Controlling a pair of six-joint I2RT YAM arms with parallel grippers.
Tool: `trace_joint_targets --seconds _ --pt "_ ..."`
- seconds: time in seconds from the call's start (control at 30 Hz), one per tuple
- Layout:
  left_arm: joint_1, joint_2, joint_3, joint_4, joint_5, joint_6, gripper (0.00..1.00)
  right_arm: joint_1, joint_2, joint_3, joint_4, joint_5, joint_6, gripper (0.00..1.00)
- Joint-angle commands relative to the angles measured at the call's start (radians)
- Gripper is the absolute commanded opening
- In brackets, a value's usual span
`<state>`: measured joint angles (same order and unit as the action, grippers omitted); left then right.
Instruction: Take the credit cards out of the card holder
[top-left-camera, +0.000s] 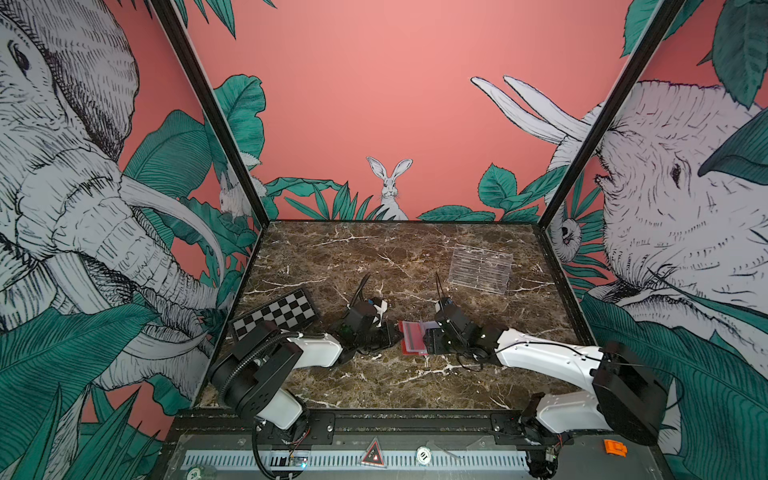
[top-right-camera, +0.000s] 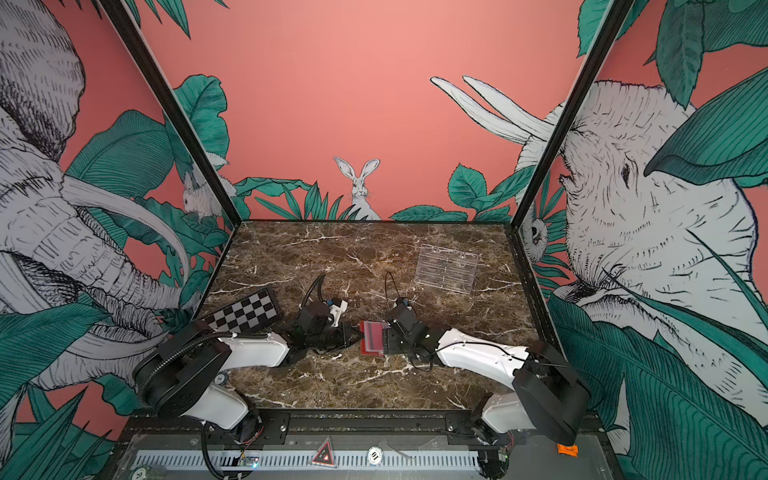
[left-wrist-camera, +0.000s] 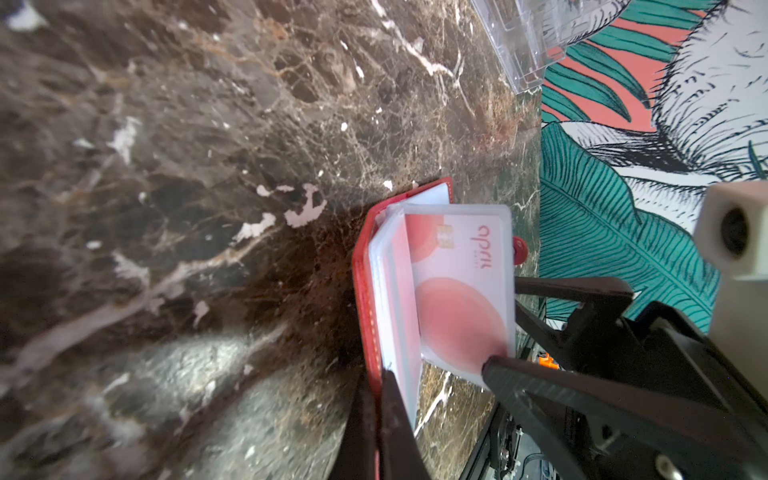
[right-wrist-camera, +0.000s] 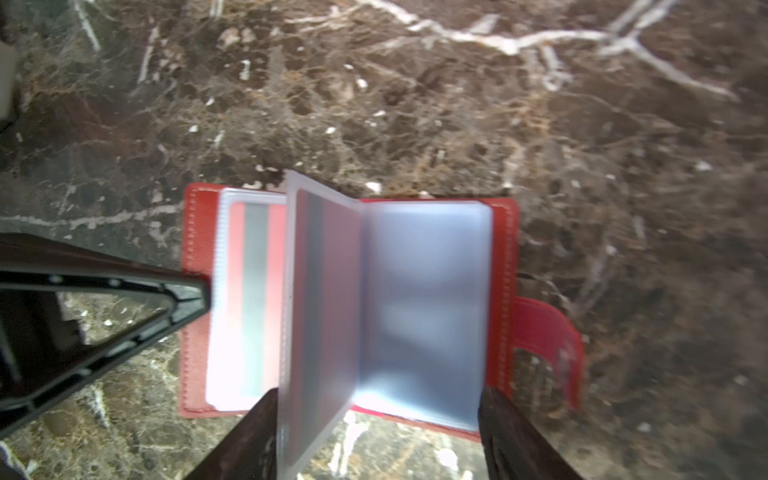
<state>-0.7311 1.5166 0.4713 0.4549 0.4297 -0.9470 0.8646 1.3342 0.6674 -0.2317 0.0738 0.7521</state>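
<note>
- Watching both top views, I find the holder (top-left-camera: 411, 338) (top-right-camera: 371, 338) lying open on the marble table (top-left-camera: 374, 257), near the front middle and between my two grippers.
- My left gripper (left-wrist-camera: 377, 380) has its fingers together, nipping the edge of the holder's red cover. A sliver of red shows between them in the left wrist view.
- My right gripper (right-wrist-camera: 376, 392) has its jaws wide apart, one on each side of a raised clear sleeve (right-wrist-camera: 320, 316). The sleeve stands close to one finger and well apart from the other, so nothing is gripped.
- In the left wrist view, one right finger (left-wrist-camera: 511, 374) touches a corner of that sleeve.
- The white card (left-wrist-camera: 457, 291), with orange-red circles, sits inside the raised sleeve.
- The striped card (right-wrist-camera: 253, 299), red with a grey band, lies in the flat sleeve on the left gripper's side of the holder.
- The raised sleeve hides one long edge of the striped card, and the left fingertip (right-wrist-camera: 195, 297) overlaps the sleeve edge beside it.
- The pages past the raised sleeve look pale blue (right-wrist-camera: 424, 307), too blurred for me to tell a card from an empty sleeve.
- The tab (right-wrist-camera: 548, 332) sticks out unfastened from the cover edge farthest from the left gripper.
- From above, my right wrist covers the holder's right part.
- The chequered board (top-left-camera: 276, 313) lies at the left, just behind my left arm.
- The clear stand (top-left-camera: 480, 270) stands toward the back right, well apart from the holder.
</note>
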Motion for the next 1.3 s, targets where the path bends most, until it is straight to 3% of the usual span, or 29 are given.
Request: trace_joint_targets --seconds 0.0,0.03,0.13,0.37,0.43,0.57,0.73,0.9,1.0,1.13,1.17,1.27 --pt "0.003 -0.006 0.036 -0.092 -0.023 0.072 0.0 -0.023 -0.041 -0.028 -0.041 0.025 0.001 0.74" --pt "0.004 -0.004 0.043 -0.117 -0.034 0.086 0.01 -0.03 -0.054 -0.038 -0.039 0.026 0.002 0.74" --pt "0.005 -0.013 0.046 -0.14 -0.054 0.102 0.22 -0.04 -0.092 -0.064 -0.029 0.022 0.0 0.76" --pt "0.006 -0.085 0.076 -0.268 -0.118 0.14 0.52 -0.059 -0.158 -0.087 -0.037 0.02 -0.011 0.77" --pt "0.006 -0.111 0.079 -0.279 -0.13 0.141 0.73 -0.066 -0.171 -0.093 -0.043 0.023 -0.01 0.78" --pt "0.006 -0.16 0.122 -0.349 -0.142 0.168 0.81 -0.09 -0.203 -0.109 -0.034 -0.007 -0.004 0.78" --pt "0.006 -0.18 0.179 -0.343 -0.098 0.152 0.84 -0.145 -0.276 -0.159 0.054 -0.078 0.042 0.77" --pt "-0.004 -0.126 0.194 -0.188 -0.002 0.059 0.82 -0.201 -0.311 -0.195 0.166 -0.183 0.066 0.69" --pt "-0.02 -0.067 0.193 -0.077 0.047 -0.006 0.76 -0.234 -0.294 -0.221 0.266 -0.26 0.083 0.55" --pt "-0.049 0.025 0.191 0.035 0.074 -0.085 0.61 -0.257 -0.221 -0.229 0.339 -0.297 0.092 0.2" --pt "-0.055 0.042 0.193 0.036 0.07 -0.101 0.58 -0.258 -0.201 -0.225 0.345 -0.305 0.091 0.15" --pt "-0.064 0.094 0.158 0.13 0.072 -0.163 0.49 -0.258 -0.15 -0.209 0.333 -0.308 0.079 0.14"
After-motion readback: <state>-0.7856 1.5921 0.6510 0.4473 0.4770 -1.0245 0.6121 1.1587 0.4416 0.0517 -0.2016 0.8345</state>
